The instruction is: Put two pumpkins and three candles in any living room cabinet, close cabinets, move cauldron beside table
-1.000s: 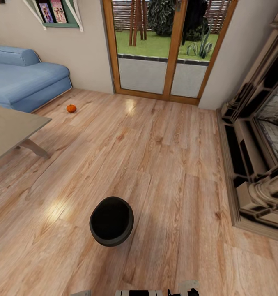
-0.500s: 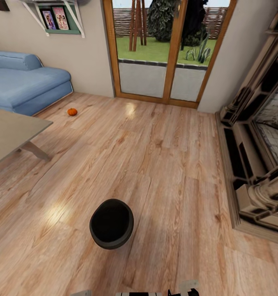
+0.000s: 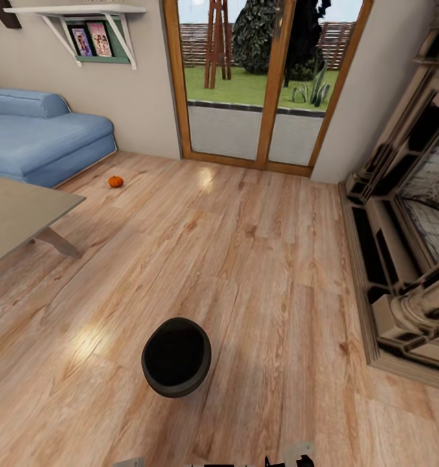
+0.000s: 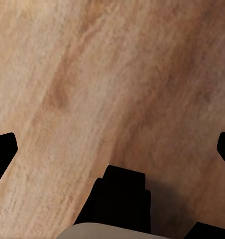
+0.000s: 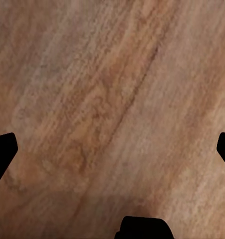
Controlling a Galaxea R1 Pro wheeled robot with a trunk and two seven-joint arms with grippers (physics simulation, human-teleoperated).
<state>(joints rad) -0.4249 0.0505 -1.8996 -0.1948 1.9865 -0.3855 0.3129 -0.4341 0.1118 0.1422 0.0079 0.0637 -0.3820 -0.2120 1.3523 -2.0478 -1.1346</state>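
Head view: the black cauldron point(image 3: 176, 357) sits upright on the plank floor point(image 3: 264, 259) just ahead of the robot, at about 6 o'clock in the scene, its wide mouth facing up. One orange pumpkin point(image 3: 115, 181) lies on the floor toward 10 o'clock, near the foot of the blue sofa point(image 3: 44, 139) and well apart from the cauldron. A corner of the grey table point(image 3: 18, 214) juts in at 9 o'clock; glass patio doors point(image 3: 258, 84) stand at 12 o'clock and an ornate fireplace surround point(image 3: 407, 246) at 3 o'clock.

Left wrist view: the left gripper point(image 4: 112, 152) hangs over bare floorboards, fingertips spread wide at both edges, nothing between them.

Right wrist view: the right gripper point(image 5: 112, 149) likewise hangs over wood grain, jaws spread apart and empty.
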